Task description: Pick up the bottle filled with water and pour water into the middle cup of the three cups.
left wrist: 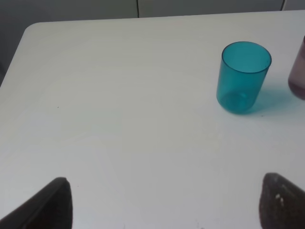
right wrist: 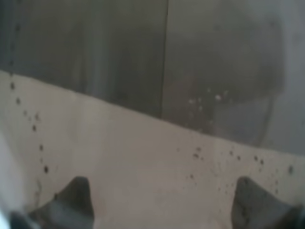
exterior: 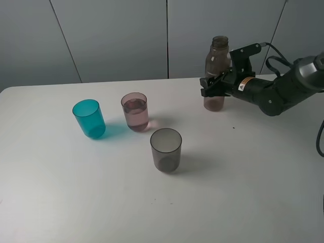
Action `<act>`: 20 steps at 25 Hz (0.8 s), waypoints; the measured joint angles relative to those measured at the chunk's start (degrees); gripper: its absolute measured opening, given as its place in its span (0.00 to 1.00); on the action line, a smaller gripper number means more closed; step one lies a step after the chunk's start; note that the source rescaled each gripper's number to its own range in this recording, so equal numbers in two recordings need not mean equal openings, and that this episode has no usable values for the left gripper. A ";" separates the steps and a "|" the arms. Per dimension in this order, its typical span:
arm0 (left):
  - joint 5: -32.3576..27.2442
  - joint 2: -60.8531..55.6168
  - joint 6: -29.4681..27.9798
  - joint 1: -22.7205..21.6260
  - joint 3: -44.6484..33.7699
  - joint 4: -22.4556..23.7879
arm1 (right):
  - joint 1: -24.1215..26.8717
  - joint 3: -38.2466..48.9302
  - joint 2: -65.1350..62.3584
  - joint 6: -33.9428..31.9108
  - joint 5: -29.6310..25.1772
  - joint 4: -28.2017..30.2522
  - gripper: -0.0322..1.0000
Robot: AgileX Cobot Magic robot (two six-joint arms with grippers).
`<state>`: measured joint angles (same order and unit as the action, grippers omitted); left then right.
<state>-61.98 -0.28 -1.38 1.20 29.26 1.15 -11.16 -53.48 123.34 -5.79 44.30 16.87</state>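
We see the bottle (exterior: pixel 218 58) upright on the white table (exterior: pixel 243 192), well to the right of the middle cup (exterior: pixel 134 112), which holds some water. The right gripper (exterior: pixel 208 86) straddles the bottle's waist, and we cannot tell whether it squeezes. The left gripper (left wrist: pixel 165 183) hangs spread wide.

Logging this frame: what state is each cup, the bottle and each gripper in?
teal cup: upright, empty.
middle cup: upright, partly filled with water.
grey cup: upright, empty.
bottle: upright on the table, uncapped.
right gripper: around the bottle's middle; unclear whether it is clamped.
left gripper: open, holding nothing.
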 joint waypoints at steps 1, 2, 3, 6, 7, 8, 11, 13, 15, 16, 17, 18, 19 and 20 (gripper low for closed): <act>0.00 0.00 0.00 0.00 0.00 0.00 | 0.00 -0.24 0.14 0.11 0.13 0.00 0.03; 0.00 0.00 0.00 0.00 0.00 0.00 | 0.00 -0.36 0.25 0.25 0.27 0.00 0.03; 0.00 0.00 0.00 0.00 0.00 0.00 | 0.00 -0.36 0.25 0.25 0.27 0.00 0.03; 0.00 0.00 0.00 0.00 0.00 0.00 | 0.00 -0.36 0.25 0.34 0.27 -0.11 0.03; 0.00 0.00 0.00 0.00 0.00 0.00 | 0.00 -0.36 0.25 0.34 0.27 -0.11 0.03; 0.00 0.00 0.00 0.00 0.00 0.00 | 0.00 -0.36 0.25 -0.16 0.27 -0.11 0.03; 0.00 0.00 0.00 0.00 0.00 0.00 | 0.00 -0.36 0.25 -3.86 0.17 -0.11 0.41; 0.00 0.00 0.00 0.00 0.00 0.00 | 0.00 -0.36 0.25 -6.46 -0.28 0.05 0.86; 0.00 0.00 0.00 0.00 0.00 0.00 | 0.00 -0.36 -0.03 -8.62 -2.64 0.44 0.96; 0.00 0.00 0.00 0.00 0.00 0.00 | 0.00 -0.36 -0.52 -8.98 -3.97 0.57 0.97; 0.00 0.00 0.00 0.00 0.00 0.00 | 0.00 0.27 -0.97 -9.38 -4.83 0.57 0.97; 0.00 0.00 0.00 0.00 0.00 0.00 | 0.00 0.99 -1.86 -9.52 -4.96 0.57 0.98; 0.00 0.00 0.00 0.00 0.00 0.00 | 0.00 2.08 -2.93 -9.52 -5.12 0.57 0.98; 0.00 0.00 0.00 0.00 0.00 0.00 | 0.00 3.42 -4.28 -9.52 -5.45 0.57 0.98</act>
<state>-61.98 -0.28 -1.38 1.20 29.26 1.15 -11.16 -50.06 119.06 -15.31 38.85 17.44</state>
